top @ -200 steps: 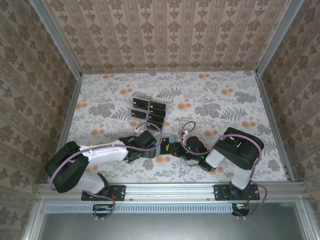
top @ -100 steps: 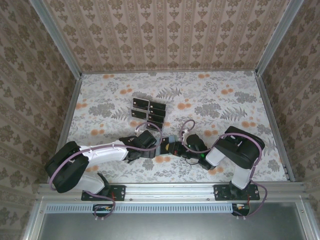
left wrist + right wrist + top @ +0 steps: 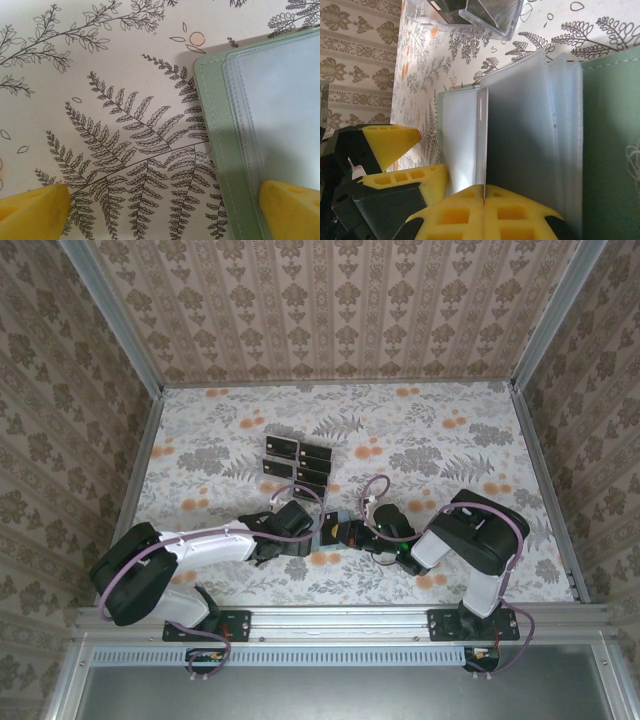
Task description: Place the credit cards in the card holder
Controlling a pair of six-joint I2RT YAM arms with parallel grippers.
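Right gripper [image 3: 484, 192] is pinching a thin, stiff credit card [image 3: 520, 125] at its edge; left gripper [image 3: 160, 212] is hanging wide apart.

White arms [image 3: 200, 540], black joints [image 3: 135, 585], lilac cables [image 3: 372, 488], yellow-tipped hands [image 3: 484, 210].

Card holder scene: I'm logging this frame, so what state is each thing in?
card holder, lying open
other credit cards, standing in the clear rack
left hand, open, astride the holder's edge
right hand, shut on one credit card
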